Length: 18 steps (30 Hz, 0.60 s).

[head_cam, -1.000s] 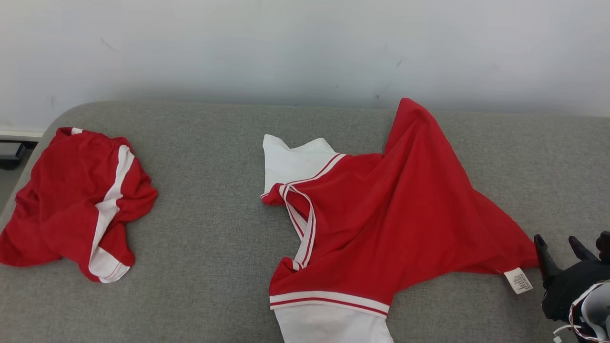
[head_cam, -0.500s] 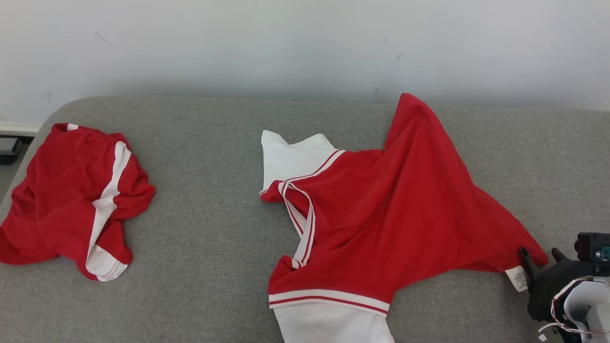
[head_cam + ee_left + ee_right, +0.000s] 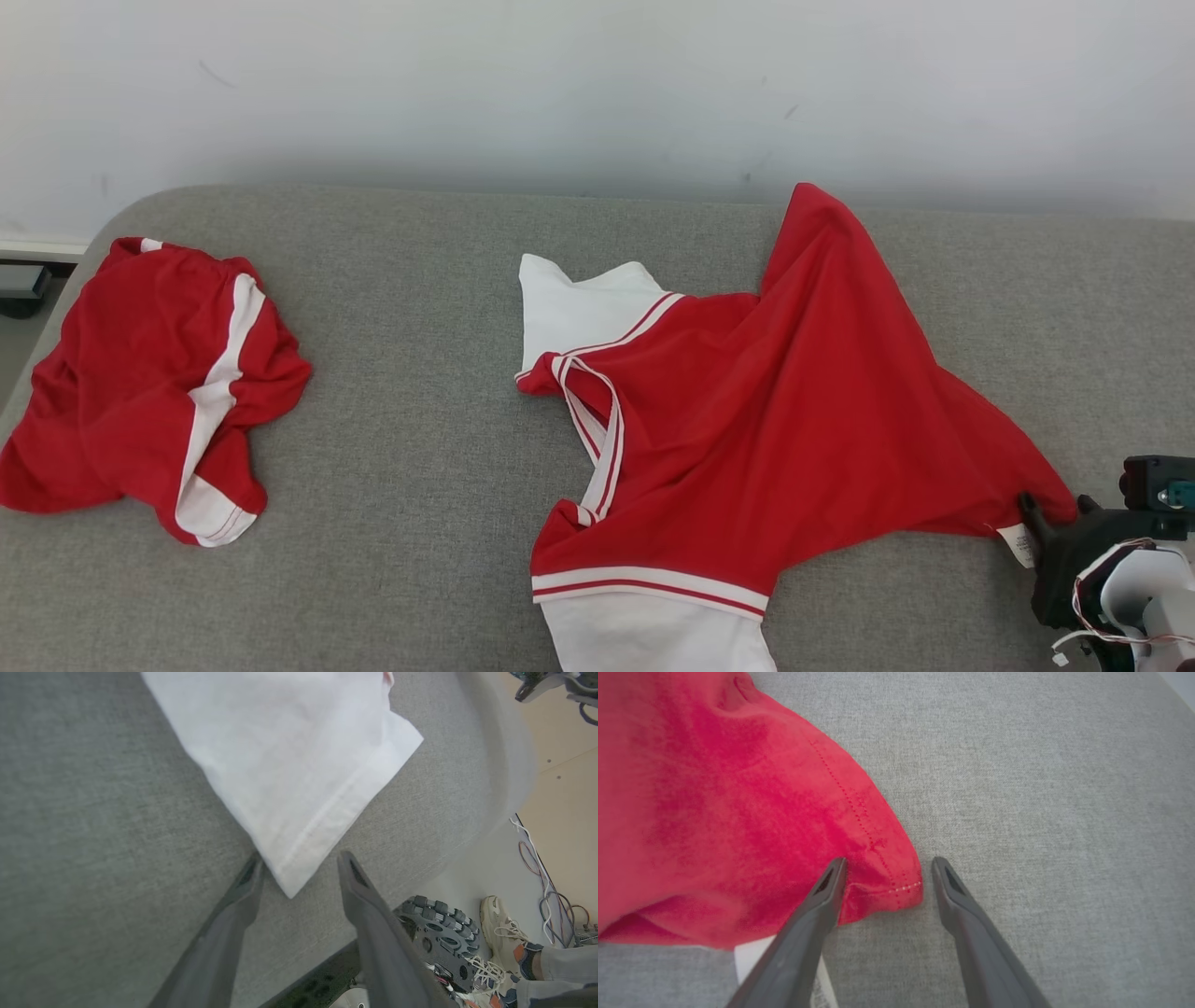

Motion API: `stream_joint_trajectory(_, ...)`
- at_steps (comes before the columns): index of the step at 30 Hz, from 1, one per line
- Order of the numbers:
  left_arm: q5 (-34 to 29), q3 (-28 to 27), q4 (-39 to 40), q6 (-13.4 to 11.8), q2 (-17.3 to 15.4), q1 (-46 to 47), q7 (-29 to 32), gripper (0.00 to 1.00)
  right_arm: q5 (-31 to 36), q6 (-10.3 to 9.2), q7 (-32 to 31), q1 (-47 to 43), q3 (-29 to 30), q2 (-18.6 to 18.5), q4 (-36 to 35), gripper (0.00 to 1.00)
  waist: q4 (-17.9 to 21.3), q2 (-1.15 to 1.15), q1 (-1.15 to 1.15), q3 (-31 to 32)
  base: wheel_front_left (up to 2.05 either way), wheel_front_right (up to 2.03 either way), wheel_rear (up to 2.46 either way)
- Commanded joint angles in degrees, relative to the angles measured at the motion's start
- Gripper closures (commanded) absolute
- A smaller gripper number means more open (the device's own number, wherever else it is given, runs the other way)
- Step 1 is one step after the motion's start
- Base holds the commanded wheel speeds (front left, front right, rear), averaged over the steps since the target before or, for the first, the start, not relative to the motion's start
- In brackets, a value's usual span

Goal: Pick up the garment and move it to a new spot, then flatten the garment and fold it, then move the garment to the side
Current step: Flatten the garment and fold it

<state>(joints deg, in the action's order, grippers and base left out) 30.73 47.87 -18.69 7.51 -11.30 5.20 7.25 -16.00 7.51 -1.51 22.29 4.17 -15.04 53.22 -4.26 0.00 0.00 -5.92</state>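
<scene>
A red garment with white sleeves and striped trim lies spread and creased on the grey cushion. My right gripper stands open at its right hem corner, which lies between the two fingers beside a white label. In the left wrist view my left gripper is open, its fingers on either side of the corner of the white sleeve near the cushion's front edge.
A second red and white garment lies bunched at the cushion's left end. A white wall rises behind. Below the front edge, the left wrist view takes in a wheel, cables and a person's shoe.
My right gripper has moved down to the garment's right hem corner, so that the corner now lies between its fingers. The head camera shifted slightly. The garments lie as before.
</scene>
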Motion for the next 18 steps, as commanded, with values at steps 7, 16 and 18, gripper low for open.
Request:
stream_joint_trajectory(7, 1.6, 2.0, -4.1, -0.2, 0.3, 3.2, -3.7, 1.00, -0.8, -0.03, 1.8, 1.2, -2.0, -0.8, 2.7, 1.00, 0.0, 0.00, 0.00, 1.4, 0.00, 0.00, 0.00)
stream_joint_trajectory(16, 3.1, -2.7, 1.4, -3.3, -4.0, 1.9, -6.8, 1.00, -8.2, -0.03, 3.1, 0.0, -5.4, -0.4, -2.6, 1.00, -0.1, 0.00, 0.00, 4.4, 0.00, 0.00, 0.00)
stream_joint_trajectory(18, 2.7, -3.6, 3.9, -4.1, -5.7, 2.0, -6.8, 1.00, -10.7, -0.03, 2.5, -0.7, -6.8, -1.2, -5.2, 1.00, -0.2, 0.00, 0.00, 4.9, 0.00, 0.00, 0.00)
